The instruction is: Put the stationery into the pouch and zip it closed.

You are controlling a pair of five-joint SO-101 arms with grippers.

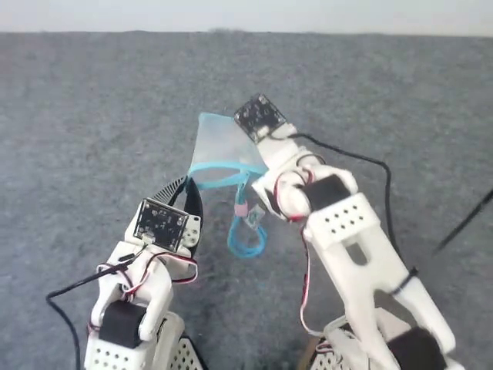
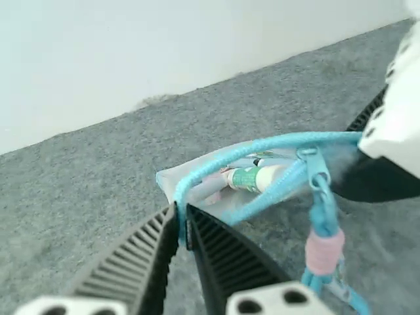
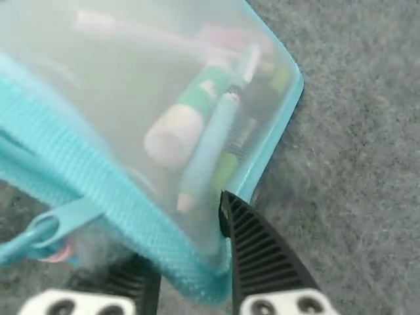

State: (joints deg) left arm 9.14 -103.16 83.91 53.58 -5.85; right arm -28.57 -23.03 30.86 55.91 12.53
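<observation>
On grey carpet (image 1: 92, 116) by a white wall (image 1: 231, 15), left gripper (image 2: 181, 215) and right gripper (image 3: 187, 236) clamp the pouch (image 1: 219, 146) (stationery (image 3: 190, 125) inside).

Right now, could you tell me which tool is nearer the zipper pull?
Right. The right tool clamps the pouch beside the zipper pull; the left tool pinches its opposite end.

The pouch (image 1: 219, 146) is showing frosted, see-through white, with a turquoise zip (image 2: 262, 147) and edging. A pink bead (image 2: 324, 251) is hanging on its turquoise cord (image 1: 246, 237). Inside it, stationery (image 3: 197, 125) is showing green, cream, pale blue and pink. Under it, the carpet (image 1: 92, 116) is lying flecked grey. Ribbed black fingers (image 2: 230, 262) on white arms (image 1: 354, 231) are flanking it.
</observation>
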